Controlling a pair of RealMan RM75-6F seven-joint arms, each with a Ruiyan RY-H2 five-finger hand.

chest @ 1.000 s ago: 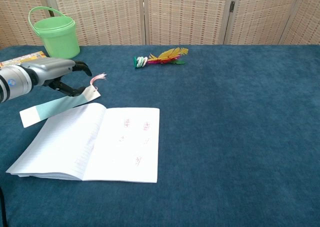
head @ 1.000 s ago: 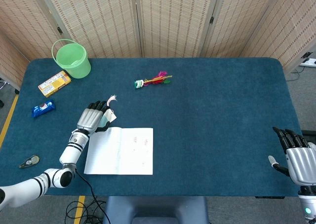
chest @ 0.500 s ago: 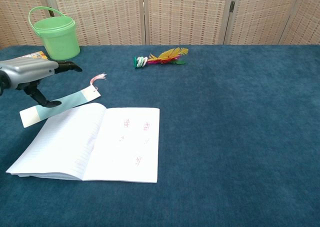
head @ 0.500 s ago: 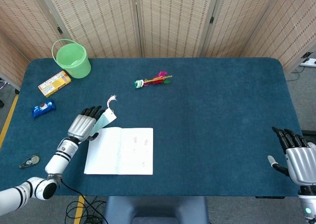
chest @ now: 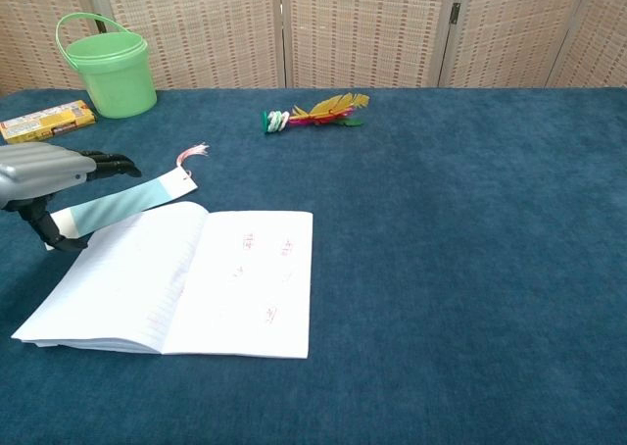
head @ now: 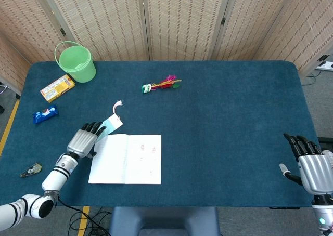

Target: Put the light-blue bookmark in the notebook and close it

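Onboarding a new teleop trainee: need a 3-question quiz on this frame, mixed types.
1. True or false: the notebook lies open.
2. Where does the light-blue bookmark lie? A) inside the green bucket B) on the table by the notebook's far left corner C) in the right hand
3. Fill in: the left hand is at the bookmark's ____ end, away from the tassel.

Key: 1 true; 2 B; 3 near.

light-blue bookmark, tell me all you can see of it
The light-blue bookmark is a flat strip, apparently card, with white ends and a pink tassel at its far end. It lies flat on the blue table, slanted along the open notebook's upper left edge. The left hand hovers at its near end; contact is unclear.
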